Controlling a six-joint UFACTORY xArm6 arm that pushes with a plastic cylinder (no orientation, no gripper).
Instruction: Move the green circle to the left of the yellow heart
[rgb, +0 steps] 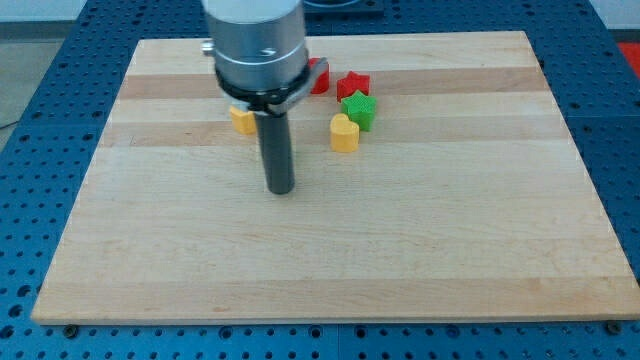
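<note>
Bright, even overhead light is falling on the pale worktop (330, 250), casting only soft, short shadows; the picture is looking slightly soft, without glare or marked edge distortion.

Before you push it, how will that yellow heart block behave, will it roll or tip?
The yellow heart looks squat and flat-based, so it should slide, not roll or tip. It may twist under an off-centre push. The green star sits close behind, so pushing that way may nudge it.
</note>
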